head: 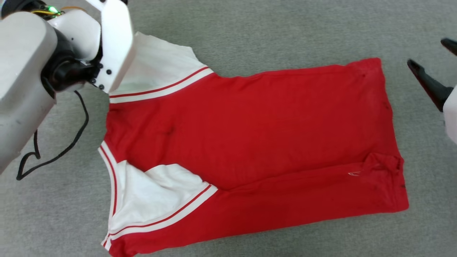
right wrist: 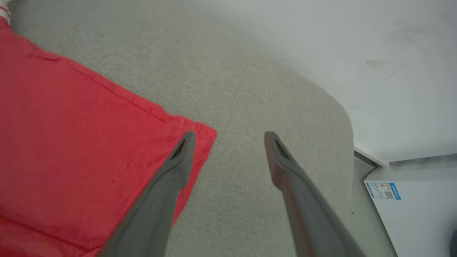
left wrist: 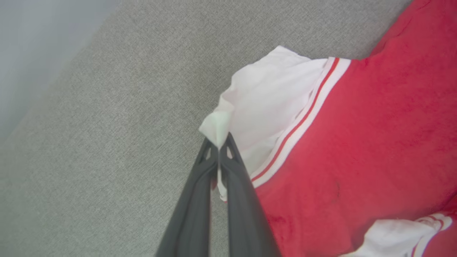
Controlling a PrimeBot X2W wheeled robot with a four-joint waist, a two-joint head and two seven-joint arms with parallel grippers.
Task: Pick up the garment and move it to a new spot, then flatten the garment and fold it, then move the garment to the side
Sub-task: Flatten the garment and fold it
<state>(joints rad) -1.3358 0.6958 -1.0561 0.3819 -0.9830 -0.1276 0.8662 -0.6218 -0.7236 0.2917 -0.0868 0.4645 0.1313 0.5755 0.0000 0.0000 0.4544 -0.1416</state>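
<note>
The garment [head: 250,132] lies spread on the grey fabric surface with its plain red side up, its white sleeves toward the left and its hem toward the right. In the left wrist view my left gripper [left wrist: 218,142] is shut on the lifted edge of the far white sleeve [left wrist: 264,103]. In the head view the pale left arm [head: 71,53] covers that spot. My right gripper [head: 427,53] stands open beside the far hem corner. In the right wrist view its [right wrist: 229,135] left finger lies over the red corner [right wrist: 200,139], and nothing is between the fingers.
A black cable [head: 60,153] loops from the left arm over the grey surface [head: 285,28]. The surface's rounded edge [right wrist: 342,117] is to the right of the hem, with pale floor and a white labelled box [right wrist: 410,200] beyond it.
</note>
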